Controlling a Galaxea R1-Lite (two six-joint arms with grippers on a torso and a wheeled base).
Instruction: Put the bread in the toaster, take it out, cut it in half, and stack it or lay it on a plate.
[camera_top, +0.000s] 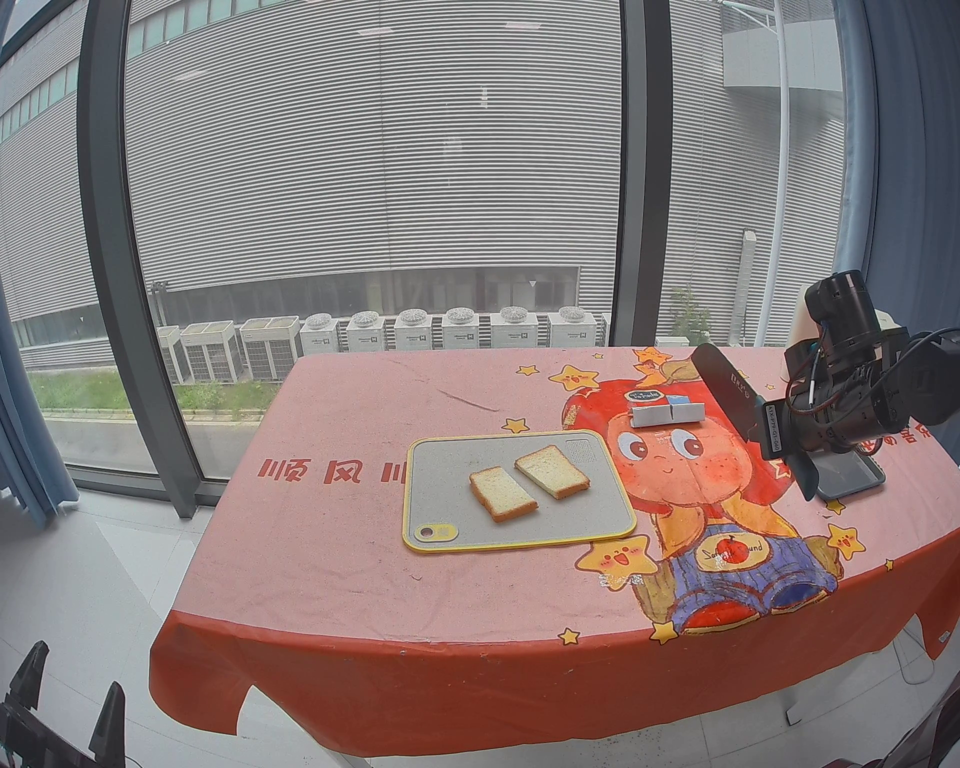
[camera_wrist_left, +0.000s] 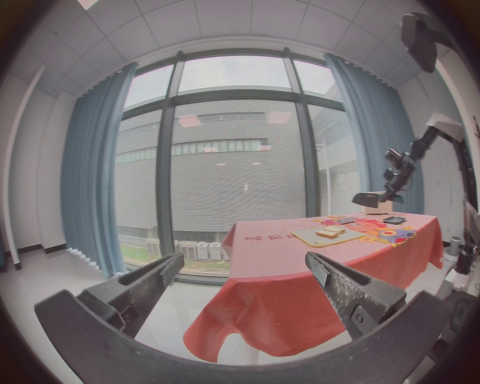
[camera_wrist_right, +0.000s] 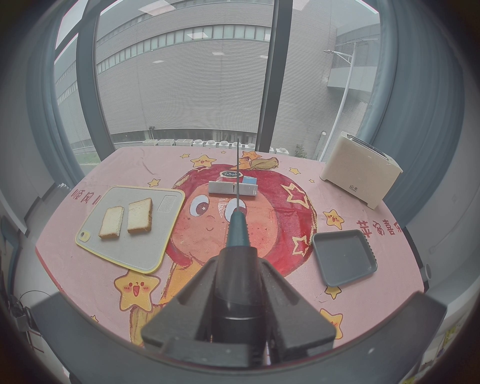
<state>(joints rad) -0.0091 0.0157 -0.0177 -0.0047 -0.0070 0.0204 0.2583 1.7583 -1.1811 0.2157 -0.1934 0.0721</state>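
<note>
Two bread halves (camera_top: 503, 493) side by side on cutting board (camera_top: 450, 480) — plate (camera_wrist_right: 344, 257) well right, toaster (camera_wrist_right: 361, 176) behind plate.

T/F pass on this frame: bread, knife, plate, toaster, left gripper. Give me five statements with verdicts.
1. Two bread pieces lie on the cutting board. True.
2. The right gripper is empty. False: it is shut on the knife, held above the table.
3. The plate holds a piece of bread. False: it is bare, and both pieces are on the board.
4. The left gripper is open, off to the side of the table. True.
5. Bread sticks up out of the toaster. False: nothing shows above its slot.
</note>
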